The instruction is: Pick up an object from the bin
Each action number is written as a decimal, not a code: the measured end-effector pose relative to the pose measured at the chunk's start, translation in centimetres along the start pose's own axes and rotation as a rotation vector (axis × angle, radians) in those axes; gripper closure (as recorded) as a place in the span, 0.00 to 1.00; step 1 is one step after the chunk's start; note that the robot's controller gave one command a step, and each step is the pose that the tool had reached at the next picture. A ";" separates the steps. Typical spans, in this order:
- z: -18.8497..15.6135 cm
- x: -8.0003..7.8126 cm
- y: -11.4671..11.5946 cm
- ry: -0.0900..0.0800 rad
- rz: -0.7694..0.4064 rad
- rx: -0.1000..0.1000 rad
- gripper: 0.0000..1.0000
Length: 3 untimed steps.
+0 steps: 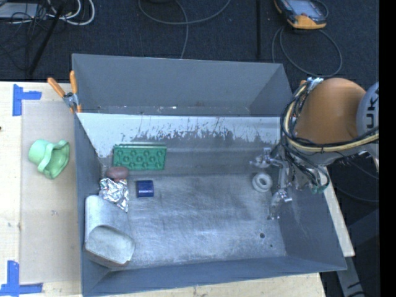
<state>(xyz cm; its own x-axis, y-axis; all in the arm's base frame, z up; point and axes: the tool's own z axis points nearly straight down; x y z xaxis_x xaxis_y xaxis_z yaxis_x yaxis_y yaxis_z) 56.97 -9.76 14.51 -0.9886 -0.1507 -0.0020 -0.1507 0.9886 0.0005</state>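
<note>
Hanging over the bin's [185, 85] right side, the end effector [276, 206] is right beside a white ring, can't tell if it's open or closed. Easiest pick is probably the small blue block [145, 189] at left beside the crumpled foil [116, 193]: likely light, rigid, pinch its flat sides.

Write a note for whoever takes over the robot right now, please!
Gripper: over the right side of the bin, right next to a white ring.
Things, mostly at the left: green block, small brown lump, blue cube, foil ball, grey bundle; white ring at the right.
Done: nothing lifted yet.
Left: move over one thing, grab it, lift it out.
</note>
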 end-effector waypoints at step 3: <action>6.9 -4.5 -5.4 -0.007 0.350 0.002 1.00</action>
<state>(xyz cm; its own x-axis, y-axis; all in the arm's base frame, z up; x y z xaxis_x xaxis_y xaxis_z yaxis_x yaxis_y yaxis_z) 62.21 -14.39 7.58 -0.9802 0.1978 -0.0093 0.1978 0.9802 0.0001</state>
